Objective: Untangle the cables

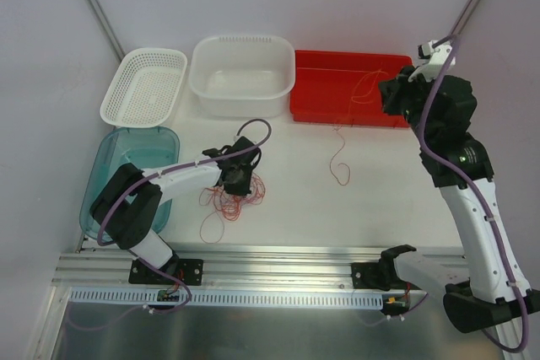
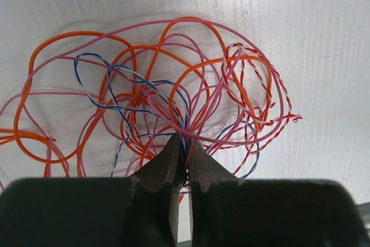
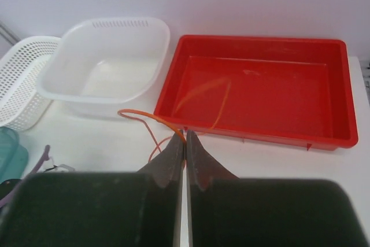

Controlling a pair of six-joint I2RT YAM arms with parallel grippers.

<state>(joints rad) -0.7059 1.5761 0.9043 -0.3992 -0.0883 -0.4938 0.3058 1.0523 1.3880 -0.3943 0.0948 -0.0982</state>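
Observation:
A tangle of thin cables, orange, pink, blue and red-white twisted, lies on the white table left of centre. My left gripper stands right over it. In the left wrist view this gripper is shut on several pink and blue strands of the tangle, which fans out beyond the tips. My right gripper is over the red tray. In the right wrist view it is shut on a single orange cable. That cable hangs in the air from the raised gripper.
A white tub and a white perforated basket stand at the back, a teal bin at the left. The red tray and tub also show in the right wrist view. An aluminium rail runs along the near edge.

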